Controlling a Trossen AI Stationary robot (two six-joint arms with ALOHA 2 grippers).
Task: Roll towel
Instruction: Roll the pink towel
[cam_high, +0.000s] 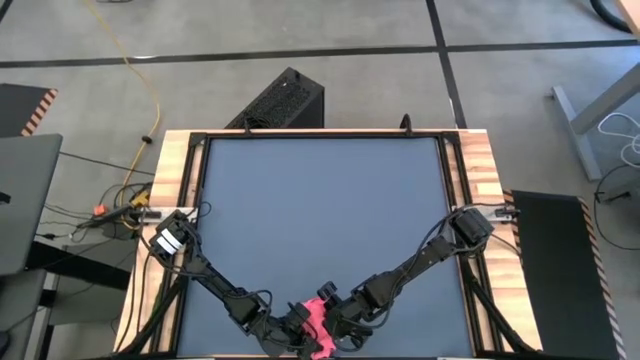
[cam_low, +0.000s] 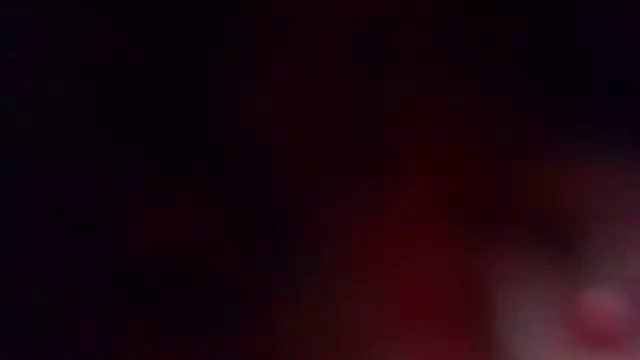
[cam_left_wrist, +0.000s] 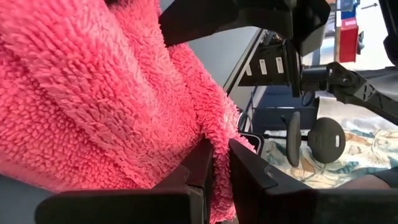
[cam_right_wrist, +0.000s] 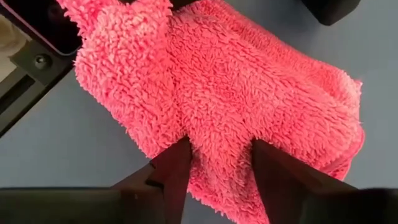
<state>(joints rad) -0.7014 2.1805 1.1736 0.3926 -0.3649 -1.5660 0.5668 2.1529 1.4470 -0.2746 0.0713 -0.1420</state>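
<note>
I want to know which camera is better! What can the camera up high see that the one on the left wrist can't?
Only the high view shows the whole grey mat, both arms meeting at its near edge, and the right fingers spread around the towel. Only the left wrist view shows up close the left fingers pinching a thin fold of the fluffy cloth, plus the room behind. Both show the pink towel.

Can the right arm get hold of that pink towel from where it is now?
Probably yes: the right gripper already has its open fingers around a fold of the towel, with nothing between them.
</note>
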